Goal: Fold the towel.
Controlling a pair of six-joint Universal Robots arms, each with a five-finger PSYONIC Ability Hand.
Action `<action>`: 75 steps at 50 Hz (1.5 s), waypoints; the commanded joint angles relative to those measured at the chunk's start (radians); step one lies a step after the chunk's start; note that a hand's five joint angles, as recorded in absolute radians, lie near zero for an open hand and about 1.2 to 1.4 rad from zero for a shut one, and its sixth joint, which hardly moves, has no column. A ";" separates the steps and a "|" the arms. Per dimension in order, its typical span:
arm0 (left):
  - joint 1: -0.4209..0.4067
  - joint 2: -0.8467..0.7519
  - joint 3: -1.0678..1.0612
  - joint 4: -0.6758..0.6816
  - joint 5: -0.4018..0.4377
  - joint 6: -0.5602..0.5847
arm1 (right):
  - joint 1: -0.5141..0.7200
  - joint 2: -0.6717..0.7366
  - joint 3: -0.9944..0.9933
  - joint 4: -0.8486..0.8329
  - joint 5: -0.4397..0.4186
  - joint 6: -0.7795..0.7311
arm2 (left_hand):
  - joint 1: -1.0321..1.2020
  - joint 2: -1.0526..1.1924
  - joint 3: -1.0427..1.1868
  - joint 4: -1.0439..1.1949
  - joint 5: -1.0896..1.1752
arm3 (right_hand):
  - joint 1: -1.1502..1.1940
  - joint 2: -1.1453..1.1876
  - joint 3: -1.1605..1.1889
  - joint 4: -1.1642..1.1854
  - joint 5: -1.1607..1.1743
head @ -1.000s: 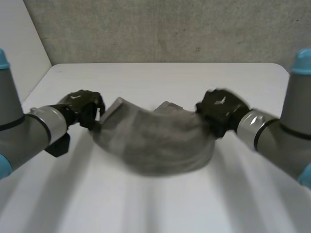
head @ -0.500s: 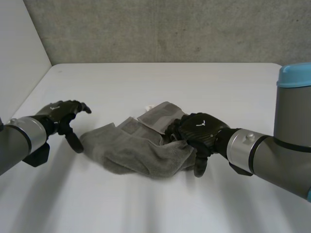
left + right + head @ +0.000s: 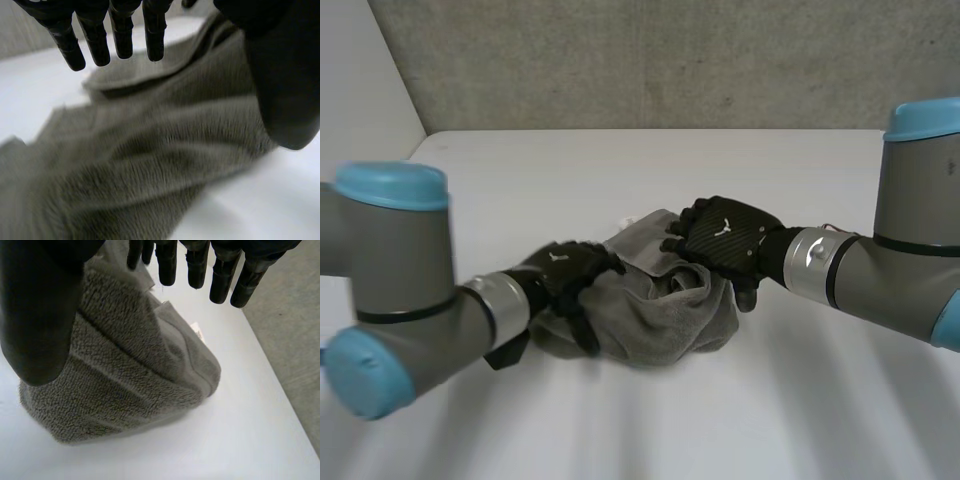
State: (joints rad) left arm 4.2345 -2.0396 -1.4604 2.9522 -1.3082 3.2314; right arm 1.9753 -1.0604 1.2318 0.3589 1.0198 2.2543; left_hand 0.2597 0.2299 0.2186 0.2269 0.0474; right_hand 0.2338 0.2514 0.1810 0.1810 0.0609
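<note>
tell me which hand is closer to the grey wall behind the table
Right. The right hand is over the far side of the towel, toward the wall; the left hand is at its near left edge, farther from the wall.

The white bench (image 3: 620, 160) is wide and flat. One thing lies on it: a grey towel (image 3: 665, 315), bunched up in a soft heap near the middle, a bit toward 6 o'clock. At the heap's 11 o'clock, a flat part sticks out with a small white tag (image 3: 626, 219).
</note>
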 commanded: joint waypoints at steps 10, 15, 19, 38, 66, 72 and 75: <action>-0.010 -0.195 0.072 -0.002 -0.163 0.054 | -0.009 0.036 0.034 0.000 -0.038 -0.114 | 0.536 0.566 -0.044 -0.052 0.574 | 1.067 1.050 -0.006 -0.007 1.066; -0.005 -0.145 0.063 -0.004 -0.175 0.054 | -0.024 0.031 0.043 0.037 -0.024 -0.229 | 0.851 0.881 -0.044 -0.052 0.889 | 1.162 1.145 -0.006 -0.007 1.161; -0.002 -0.096 0.068 -0.007 -0.172 0.057 | -0.026 0.039 0.026 0.115 -0.024 -0.286 | 0.879 0.908 -0.044 -0.052 0.916 | 1.162 1.145 -0.006 -0.007 1.161; 0.012 -0.044 0.431 0.249 -0.362 0.116 | 0.011 -0.023 -0.356 -0.552 0.402 0.341 | 1.008 1.038 -0.044 -0.052 1.046 | 1.128 1.111 -0.006 -0.007 1.127; 0.050 0.131 -0.278 0.522 -0.194 0.108 | 0.005 -0.315 0.471 -0.271 0.072 0.174 | -0.085 -0.055 -0.044 -0.052 -0.047 | 1.125 1.108 -0.006 -0.007 1.124; 0.048 0.104 -0.259 0.513 -0.197 0.105 | -0.001 -0.380 0.414 -0.293 0.085 0.263 | -0.085 -0.055 -0.044 -0.052 -0.047 | 1.021 1.003 -0.006 -0.007 1.019; 0.045 0.096 -0.249 0.512 -0.197 0.102 | 0.007 -0.380 0.384 -0.294 0.108 0.297 | -0.085 -0.055 -0.044 -0.052 -0.047 | -0.022 -0.040 -0.006 -0.007 -0.024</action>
State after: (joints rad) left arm 4.2842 -1.9275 -1.7323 3.4650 -1.5033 3.3373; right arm 1.9754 -1.4200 1.6787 0.0804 1.0947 2.4711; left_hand 0.2462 0.2319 0.2186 0.2269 0.0468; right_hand 1.2747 1.2896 0.1810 0.1810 1.1138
